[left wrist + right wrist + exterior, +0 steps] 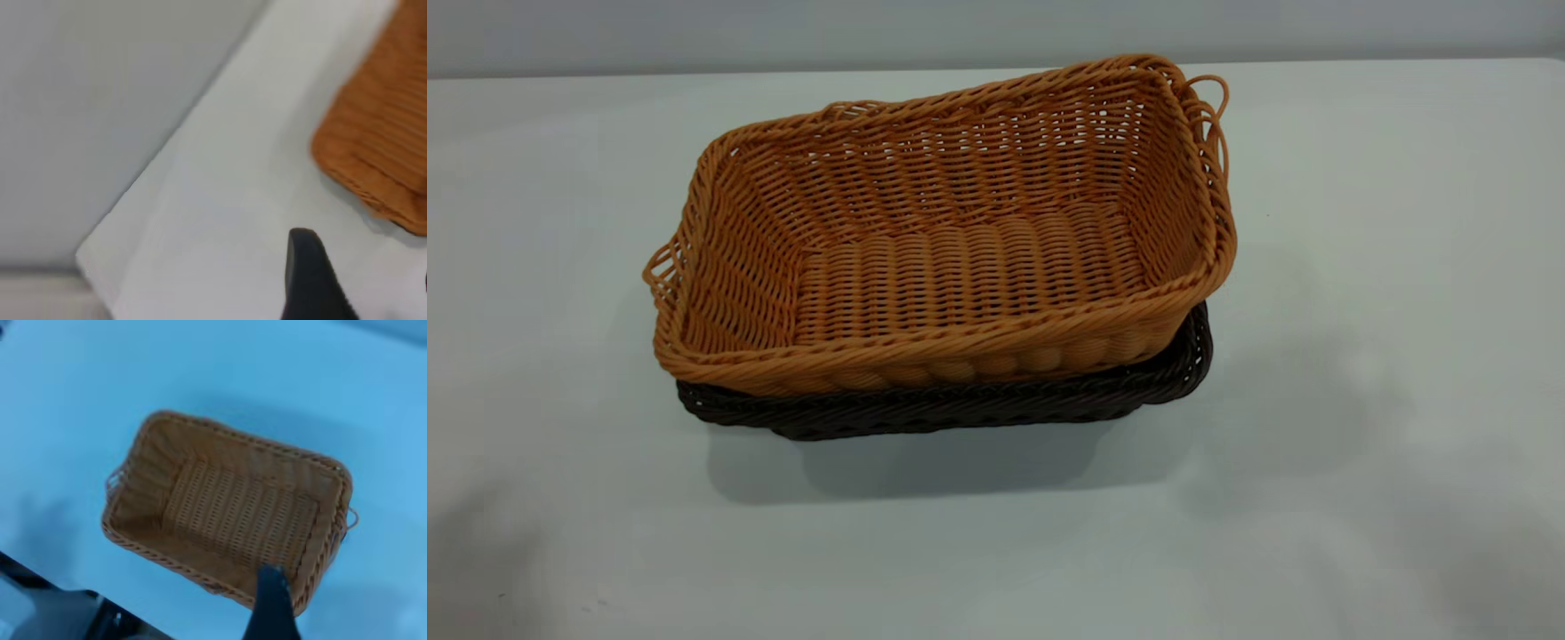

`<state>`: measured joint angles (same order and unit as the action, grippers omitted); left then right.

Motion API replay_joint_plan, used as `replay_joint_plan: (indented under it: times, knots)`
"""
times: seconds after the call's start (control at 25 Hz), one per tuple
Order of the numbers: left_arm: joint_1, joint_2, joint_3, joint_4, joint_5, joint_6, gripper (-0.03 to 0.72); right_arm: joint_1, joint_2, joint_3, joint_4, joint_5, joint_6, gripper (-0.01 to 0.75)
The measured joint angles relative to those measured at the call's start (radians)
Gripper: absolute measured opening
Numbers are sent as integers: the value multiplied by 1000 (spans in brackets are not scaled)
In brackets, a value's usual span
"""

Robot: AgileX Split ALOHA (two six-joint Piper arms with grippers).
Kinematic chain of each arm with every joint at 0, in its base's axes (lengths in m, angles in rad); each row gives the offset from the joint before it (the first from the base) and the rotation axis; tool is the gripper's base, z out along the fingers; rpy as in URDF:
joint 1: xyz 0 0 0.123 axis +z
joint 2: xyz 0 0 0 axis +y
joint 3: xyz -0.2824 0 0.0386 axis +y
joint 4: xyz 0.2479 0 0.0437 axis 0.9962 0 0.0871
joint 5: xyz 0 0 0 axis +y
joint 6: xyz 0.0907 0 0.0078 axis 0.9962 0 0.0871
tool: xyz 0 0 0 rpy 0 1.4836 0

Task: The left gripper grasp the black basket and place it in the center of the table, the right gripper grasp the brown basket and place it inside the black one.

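The brown basket [951, 240] sits nested inside the black basket [978, 404] at the middle of the table [1360, 356]. Only the black basket's near rim and right corner show below it. Neither gripper shows in the exterior view. In the left wrist view my left gripper [367, 273] is open and empty above bare table. One finger [308, 280] is in view and the other is a sliver at the picture's edge, with a corner of the brown basket [380, 140] farther off. In the right wrist view one finger [270, 603] of my right gripper stands alone above the brown basket [233, 513], holding nothing.
The table's far edge [996, 71] meets a plain grey wall. Another table edge [133, 193] shows in the left wrist view. Bare tabletop lies all round the stacked baskets.
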<state>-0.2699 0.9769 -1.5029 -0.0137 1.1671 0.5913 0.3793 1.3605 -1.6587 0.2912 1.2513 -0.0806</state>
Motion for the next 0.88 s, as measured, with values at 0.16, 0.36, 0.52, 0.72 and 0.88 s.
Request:
replay_joint_plan:
  times: [0.16, 0.36, 0.52, 0.72, 0.88]
  knots:
    - [0, -97, -1, 63, 0, -233, 363, 0, -202, 163, -29, 5, 0, 467]
    - [0, -170, 54, 55, 0, -402, 363, 0, -419, 473, -137, 8, 30, 465]
    - [0, -221, 237, 47, 0, -469, 363, 0, -541, 736, -203, 7, 81, 465]
    - [0, -279, 526, -13, 0, -517, 362, 0, -657, 1013, -220, -18, 104, 465]
    - [0, -325, 738, -56, 0, -527, 362, 0, -727, 1148, -220, -67, 120, 465]
